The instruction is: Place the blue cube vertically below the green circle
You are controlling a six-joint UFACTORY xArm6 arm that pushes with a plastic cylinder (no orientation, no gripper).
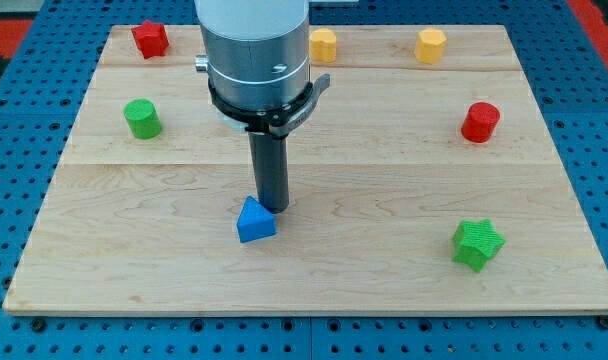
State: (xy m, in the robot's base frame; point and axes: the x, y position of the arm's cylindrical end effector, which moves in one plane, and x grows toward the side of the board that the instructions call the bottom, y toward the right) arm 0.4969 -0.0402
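Observation:
A blue block [255, 221] with a pointed top lies on the wooden board [384, 200], a little left of the middle and toward the view's bottom. My tip [272, 207] stands just above and right of it, touching or nearly touching its upper right side. The green circle [142, 118], a short cylinder, stands at the view's left, well above and left of the blue block.
A red star-like block [150, 39] sits at the top left. Two yellow blocks [323, 44] [430, 45] sit along the top edge. A red cylinder [480, 122] is at the right. A green star [477, 243] is at the lower right.

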